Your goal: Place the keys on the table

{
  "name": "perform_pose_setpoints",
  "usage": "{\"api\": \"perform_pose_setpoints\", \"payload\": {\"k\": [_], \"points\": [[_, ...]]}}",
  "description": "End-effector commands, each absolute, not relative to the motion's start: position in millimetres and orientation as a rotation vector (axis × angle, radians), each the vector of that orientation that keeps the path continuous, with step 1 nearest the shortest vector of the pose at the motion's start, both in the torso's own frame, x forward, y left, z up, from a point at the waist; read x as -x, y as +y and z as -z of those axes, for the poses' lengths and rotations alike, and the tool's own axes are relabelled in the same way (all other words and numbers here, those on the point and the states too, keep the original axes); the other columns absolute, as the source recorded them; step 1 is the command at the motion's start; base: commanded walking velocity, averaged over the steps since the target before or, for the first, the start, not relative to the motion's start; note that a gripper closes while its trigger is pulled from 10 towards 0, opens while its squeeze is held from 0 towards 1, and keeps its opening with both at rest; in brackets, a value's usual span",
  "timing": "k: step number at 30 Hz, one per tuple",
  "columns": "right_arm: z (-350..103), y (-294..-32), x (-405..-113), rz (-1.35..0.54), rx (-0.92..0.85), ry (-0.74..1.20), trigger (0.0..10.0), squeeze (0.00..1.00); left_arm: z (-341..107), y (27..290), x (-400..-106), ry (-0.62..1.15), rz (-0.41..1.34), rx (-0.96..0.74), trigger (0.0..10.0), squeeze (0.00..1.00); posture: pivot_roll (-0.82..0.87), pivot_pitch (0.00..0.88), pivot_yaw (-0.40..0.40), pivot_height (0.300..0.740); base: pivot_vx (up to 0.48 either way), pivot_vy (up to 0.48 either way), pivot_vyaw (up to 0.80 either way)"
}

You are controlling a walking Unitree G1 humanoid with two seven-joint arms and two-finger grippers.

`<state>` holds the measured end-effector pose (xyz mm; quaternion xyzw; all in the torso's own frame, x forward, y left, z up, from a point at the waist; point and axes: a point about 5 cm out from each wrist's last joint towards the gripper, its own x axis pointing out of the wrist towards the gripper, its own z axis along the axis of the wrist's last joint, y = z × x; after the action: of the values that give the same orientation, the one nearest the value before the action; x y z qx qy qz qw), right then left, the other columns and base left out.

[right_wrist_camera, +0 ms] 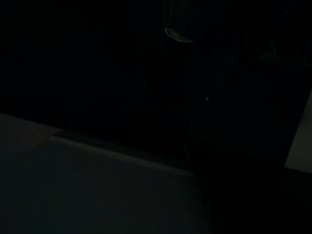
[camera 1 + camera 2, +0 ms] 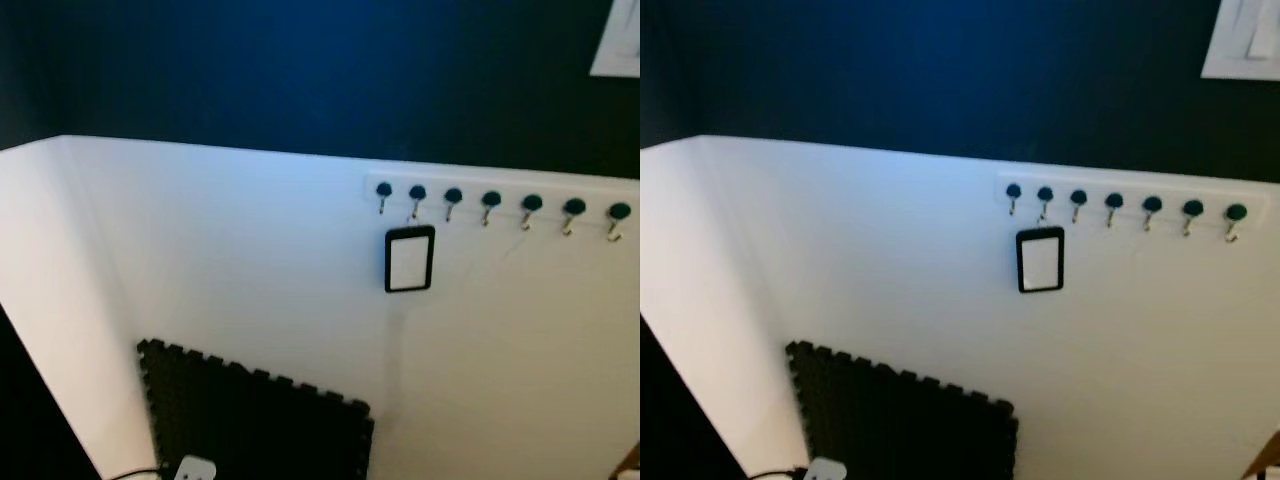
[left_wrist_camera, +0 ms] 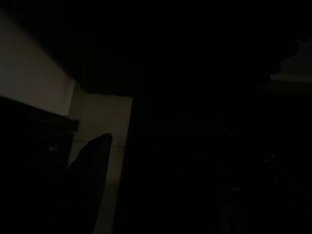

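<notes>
A white rail with a row of dark-knobbed hooks point(image 2: 490, 205) is fixed on the white wall panel, to the right of the head views. From the second hook hangs a flat white tag with a black frame point(image 2: 409, 260), on a thin cord. I cannot make out any key on it. In the very dark left wrist view, the left gripper point(image 3: 92, 165) is a black outline against a pale wall and floor. Both arms hang idle in the shade, and the right wrist view gives just a dim surface.
A black foam mat with a toothed edge point(image 2: 260, 425) lies at the foot of the white panel point(image 2: 220, 260). A small white device point(image 2: 195, 468) sits at its near edge. Dark blue wall rises above, with a white plate point(image 2: 618, 40) at the upper right.
</notes>
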<state>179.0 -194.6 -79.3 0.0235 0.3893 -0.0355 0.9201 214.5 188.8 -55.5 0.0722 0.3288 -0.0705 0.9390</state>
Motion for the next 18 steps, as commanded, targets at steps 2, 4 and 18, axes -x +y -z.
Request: {"api": "perform_pose_setpoints", "payload": {"k": [2,4,18], "points": [[81.3,-193.6,-175.6,0.072,-0.053,0.814,10.0,0.00,57.3,191.7,-212.7,0.697,0.151,-0.160,10.0,0.00,0.07,0.000,0.022,0.740,0.000,0.000,0.00],[81.3,-193.4,-175.4,0.072,-0.055,0.812,10.0,0.00,57.9,191.5,-212.6,0.707,0.163,-0.175,10.0,0.00,0.06,0.000,0.025,0.740,0.000,-0.480,0.00],[81.1,-195.3,-174.7,0.069,-0.055,0.810,10.0,0.00,59.3,193.5,-212.5,0.728,0.129,-0.182,10.0,0.00,0.06,0.000,0.020,0.740,0.000,-0.157,0.00]]}}
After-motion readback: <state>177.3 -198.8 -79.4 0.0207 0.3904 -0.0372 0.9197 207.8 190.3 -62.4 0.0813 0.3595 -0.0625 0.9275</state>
